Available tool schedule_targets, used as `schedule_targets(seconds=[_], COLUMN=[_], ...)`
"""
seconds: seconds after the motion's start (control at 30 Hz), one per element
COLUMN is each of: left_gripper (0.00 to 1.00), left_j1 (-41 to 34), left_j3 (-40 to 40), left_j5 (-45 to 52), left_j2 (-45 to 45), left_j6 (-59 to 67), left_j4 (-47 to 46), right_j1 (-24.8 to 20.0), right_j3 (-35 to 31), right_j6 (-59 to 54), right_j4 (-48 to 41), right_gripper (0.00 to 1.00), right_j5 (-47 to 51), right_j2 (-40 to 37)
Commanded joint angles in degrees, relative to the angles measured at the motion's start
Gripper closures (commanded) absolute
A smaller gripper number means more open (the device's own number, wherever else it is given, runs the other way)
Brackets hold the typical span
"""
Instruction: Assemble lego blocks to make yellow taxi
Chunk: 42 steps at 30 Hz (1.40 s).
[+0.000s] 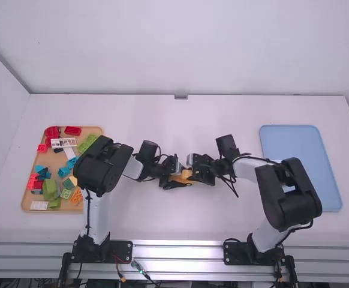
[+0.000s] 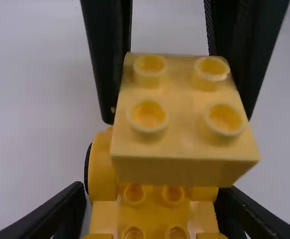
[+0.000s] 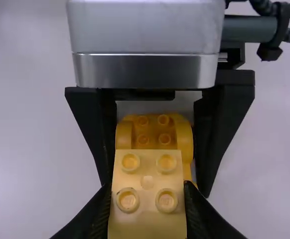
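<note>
Right gripper (image 1: pixel 199 170), part-open, pinches the pale-yellow block (image 3: pixel 147 182).

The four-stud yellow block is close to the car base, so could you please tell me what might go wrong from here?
The yellow block covers some of the car base's studs, so it might seat off-line.
The right gripper's fingers are near the left gripper's and could bump them.
Pressing down might twist the base.

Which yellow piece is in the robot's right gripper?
The paler block with four studs, clamped by the right gripper; the deeper yellow piece with rounded sides is in the left gripper.
</note>
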Motion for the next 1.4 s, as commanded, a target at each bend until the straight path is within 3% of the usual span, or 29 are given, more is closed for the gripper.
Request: schedule_targets(seconds=[0.0,0.23,0.8,1.1,1.37], left_gripper=[0.35,0.41,0.4,0.37,0.39], left_j1=[-0.07,-0.07,0.37,0.26,0.26], left_j3=[-0.7,-1.81,-2.12,-2.12,-2.1], left_j5=[-3.78,-7.76,-9.01,-8.59,-8.57], left_j2=[0.83,0.83,0.83,0.83,0.83], left_j6=[-1.7,-1.68,-1.92,-1.88,-1.11], left_j4=[-1.77,-1.6,-1.75,-1.79,-3.17], right_j1=[-0.15,-0.11,0.02,-0.11,-0.11], right_j3=[0.0,0.0,0.04,0.04,0.04], right_j6=[-0.94,0.31,1.03,1.05,0.59], right_j4=[-0.28,1.53,2.67,2.69,2.84], right_gripper=[0.89,0.91,0.89,0.78,0.76], right_j5=[-0.26,0.94,1.42,1.38,1.38], right_j2=[-0.9,1.88,4.07,4.07,4.07])
